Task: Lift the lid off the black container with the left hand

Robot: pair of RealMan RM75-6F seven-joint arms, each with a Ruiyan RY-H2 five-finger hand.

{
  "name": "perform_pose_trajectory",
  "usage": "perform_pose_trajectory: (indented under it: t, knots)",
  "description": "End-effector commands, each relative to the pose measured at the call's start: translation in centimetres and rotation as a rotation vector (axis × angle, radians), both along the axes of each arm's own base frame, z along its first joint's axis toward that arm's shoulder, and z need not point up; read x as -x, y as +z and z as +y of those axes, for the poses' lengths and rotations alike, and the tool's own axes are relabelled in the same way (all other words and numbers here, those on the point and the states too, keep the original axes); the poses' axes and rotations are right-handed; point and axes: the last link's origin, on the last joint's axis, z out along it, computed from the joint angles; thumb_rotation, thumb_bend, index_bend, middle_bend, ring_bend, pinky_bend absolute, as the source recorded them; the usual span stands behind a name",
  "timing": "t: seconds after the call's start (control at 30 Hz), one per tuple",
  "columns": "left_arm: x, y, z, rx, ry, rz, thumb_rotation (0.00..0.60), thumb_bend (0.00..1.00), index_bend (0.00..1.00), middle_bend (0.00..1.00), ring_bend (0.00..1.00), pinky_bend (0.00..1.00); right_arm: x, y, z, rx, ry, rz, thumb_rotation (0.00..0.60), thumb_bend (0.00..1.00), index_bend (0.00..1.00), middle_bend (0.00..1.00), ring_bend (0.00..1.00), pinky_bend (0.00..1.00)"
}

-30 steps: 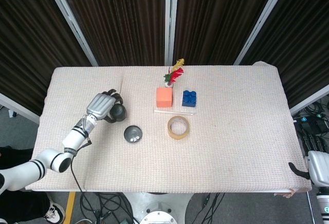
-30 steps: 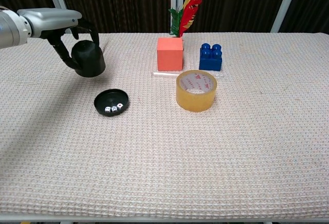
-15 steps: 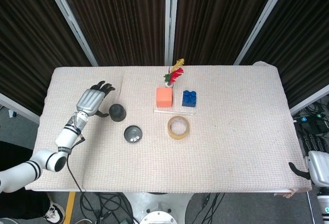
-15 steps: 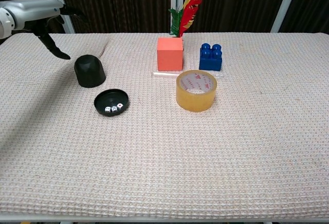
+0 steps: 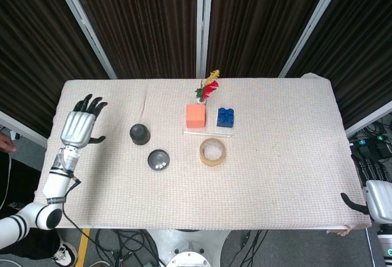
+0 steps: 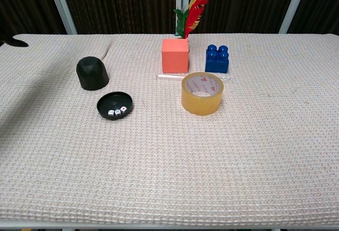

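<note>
The left hand (image 5: 78, 127) hangs over the table's (image 5: 282, 175) left edge with its fingers spread wide, holding nothing and touching nothing; it is well apart from the lid (image 5: 140, 134). The lid stands dome-up on the cloth, off its container (image 5: 158, 159), which lies just beside it toward the front and shows small dice (image 6: 116, 112) inside. The head view takes in the whole left hand and forearm, while the chest view catches only the dark thumb tip and parts of the fingers at its far left edge. The chest view, in turn, shows the dice clearly, with the tape roll (image 6: 202, 93) standing on its flat side, and the feathers (image 6: 192, 10) rising behind the orange cube (image 6: 175, 55) next to the blue brick (image 6: 217, 59). The right hand (image 5: 375, 201) appears only in the head view, at the lower right corner off the table; its fingers are open.
</note>
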Motion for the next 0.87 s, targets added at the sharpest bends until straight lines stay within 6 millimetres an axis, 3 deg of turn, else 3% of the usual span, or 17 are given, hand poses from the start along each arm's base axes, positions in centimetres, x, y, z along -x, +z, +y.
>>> perform_pose_trajectory:
  t: [0.03,0.5,0.63,0.87]
  knots:
    - [1.9,1.2,-3.3,-0.053,0.030,-0.005,0.600,0.01,0.16,0.10,0.01,0.16,-0.3,0.2,0.2,0.002,0.013,-0.006,0.600,0.14,0.00,0.00,0.00,0.00]
    - [5.6,2.8,-13.0,-0.070,0.158,-0.041,0.600,0.00,0.16,0.12,0.01,0.15,-1.3,0.2,0.7,0.012,0.046,-0.016,0.600,0.14,0.00,0.00,0.00,0.00]
    - [6.2,3.3,-14.4,-0.074,0.177,-0.026,0.600,0.00,0.16,0.12,0.01,0.15,-1.3,0.2,0.7,0.013,0.044,-0.013,0.600,0.14,0.00,0.00,0.00,0.00]
    - [6.4,3.6,-15.1,-0.098,0.177,-0.033,0.600,0.00,0.16,0.12,0.01,0.15,-0.9,0.1,0.9,0.014,0.035,-0.007,0.600,0.14,0.00,0.00,0.00,0.00]
